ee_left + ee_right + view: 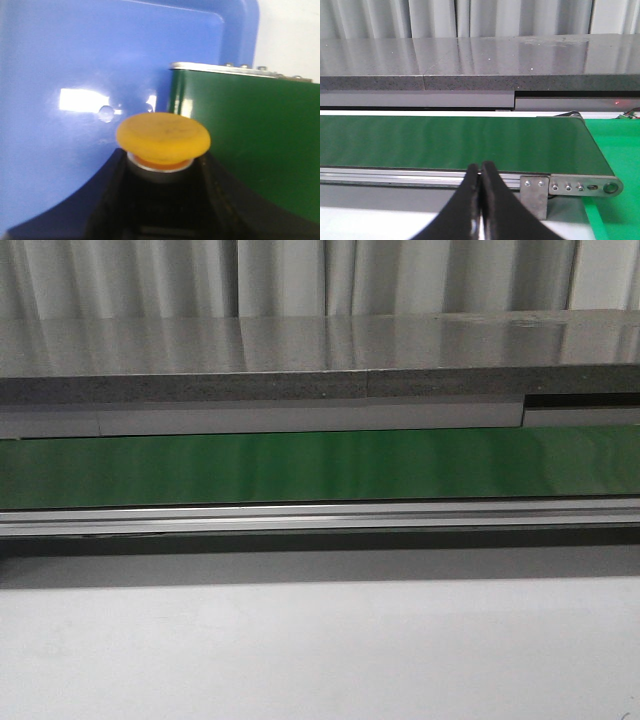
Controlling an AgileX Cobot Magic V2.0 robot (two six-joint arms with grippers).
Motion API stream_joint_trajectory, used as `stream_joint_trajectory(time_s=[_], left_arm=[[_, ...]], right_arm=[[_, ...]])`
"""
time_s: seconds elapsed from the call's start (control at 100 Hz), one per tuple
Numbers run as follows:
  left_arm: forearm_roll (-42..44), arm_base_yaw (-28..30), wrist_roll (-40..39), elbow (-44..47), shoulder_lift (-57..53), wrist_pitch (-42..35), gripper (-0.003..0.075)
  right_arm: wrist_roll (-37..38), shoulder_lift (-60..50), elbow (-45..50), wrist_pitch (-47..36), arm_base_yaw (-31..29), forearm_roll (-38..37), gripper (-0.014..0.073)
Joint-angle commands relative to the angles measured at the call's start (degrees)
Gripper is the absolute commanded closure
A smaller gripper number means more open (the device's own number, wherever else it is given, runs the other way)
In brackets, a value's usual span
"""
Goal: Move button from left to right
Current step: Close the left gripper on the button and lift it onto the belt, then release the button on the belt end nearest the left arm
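Clamped between the black fingers [107, 200] of the left gripper [162, 210], the button [163, 136] is held with its smooth, domed yellow-orange cap uppermost, a silvery metal collar showing beneath the cap. Behind it, a glossy blue plastic tray [75, 75] with rounded corners is seen beside the matte green belt [250, 140], whose end is edged by a metal strip with small screws. The right gripper [480, 200] is seen with its curved black fingertips pressed together on nothing, in front of the belt's ribbed aluminium rail [395, 175]. A speckled grey stone-like slab [300, 365] lies behind the belt.
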Motion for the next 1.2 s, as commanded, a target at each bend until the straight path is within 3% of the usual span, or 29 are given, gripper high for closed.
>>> stream_joint_trajectory(time_s=[0.0, 0.14, 0.85, 0.99, 1.19], left_arm=[[-0.16, -2.78, 0.51, -1.59, -3.16, -0.88, 0.0741], [5.17, -6.1, 0.4, -1.59, -3.16, -1.13, 0.0741], [2.13, -7.16, -0.93, 3.36, -1.64, -2.04, 0.0727], [1.97, -7.16, -0.93, 3.36, -0.18, -0.6, 0.0579], [1.97, -7.16, -0.93, 3.13, -0.17, -1.0, 0.0157]], right_arm=[[-0.04, -1.08, -1.04, -4.44, 0.02, -0.3, 0.066], [-0.04, -1.08, -1.04, -4.44, 0.02, -0.3, 0.066], [-0.04, -1.08, -1.04, -4.44, 0.02, -0.3, 0.066], [-0.04, -1.08, -1.04, -4.44, 0.02, -0.3, 0.066], [-0.04, -1.08, -1.04, -4.44, 0.02, -0.3, 0.066]])
